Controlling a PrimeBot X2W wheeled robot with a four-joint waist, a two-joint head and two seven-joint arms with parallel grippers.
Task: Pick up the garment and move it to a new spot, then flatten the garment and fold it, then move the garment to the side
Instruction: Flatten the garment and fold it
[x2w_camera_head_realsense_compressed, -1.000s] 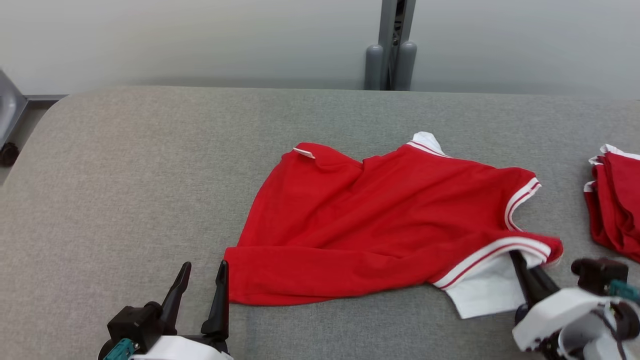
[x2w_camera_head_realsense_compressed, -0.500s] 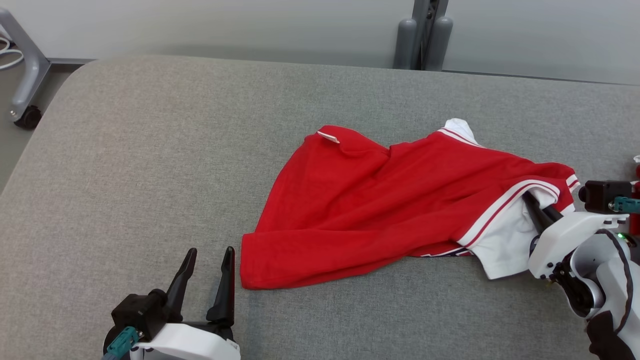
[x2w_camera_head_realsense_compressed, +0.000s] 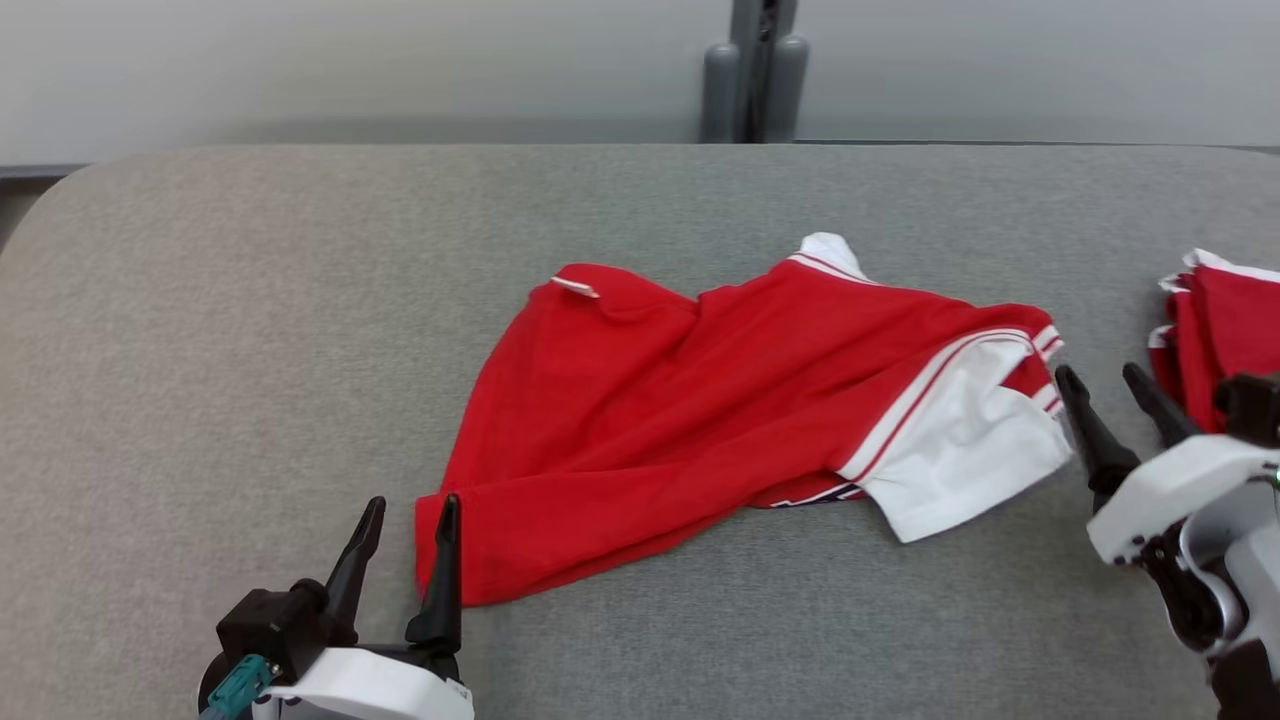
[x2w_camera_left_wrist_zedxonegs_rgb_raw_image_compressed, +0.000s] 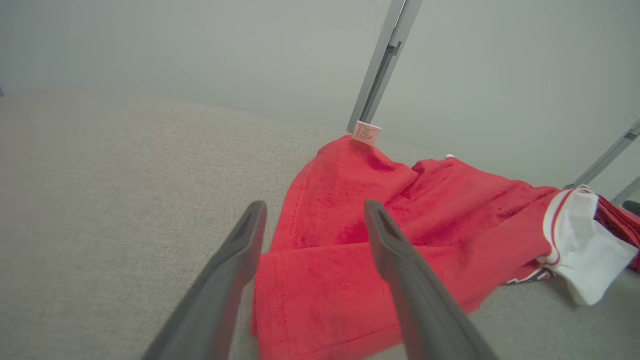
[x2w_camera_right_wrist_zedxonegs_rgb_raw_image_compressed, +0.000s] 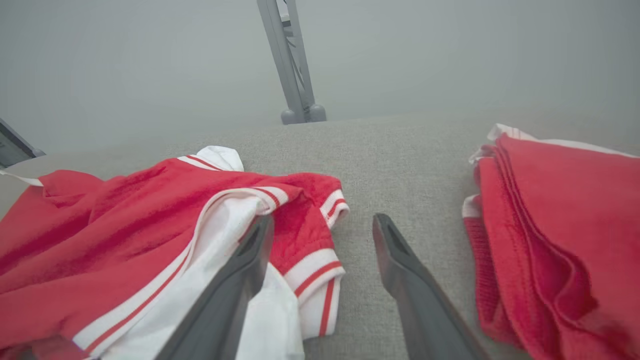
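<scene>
Beyond your wide, empty left gripper (x2w_camera_head_realsense_compressed: 413, 500), the red garment (x2w_camera_head_realsense_compressed: 700, 400) bears a pale label (x2w_camera_left_wrist_zedxonegs_rgb_raw_image_compressed: 366, 133), print unreadable; your right gripper (x2w_camera_head_realsense_compressed: 1096, 369), also wide, holds nothing.

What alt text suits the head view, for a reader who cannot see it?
A crumpled red knit garment with white striped trim lies on a grey fabric-covered table. The open left claw is at its near corner; the open right claw stands between it and a folded red stack.
</scene>
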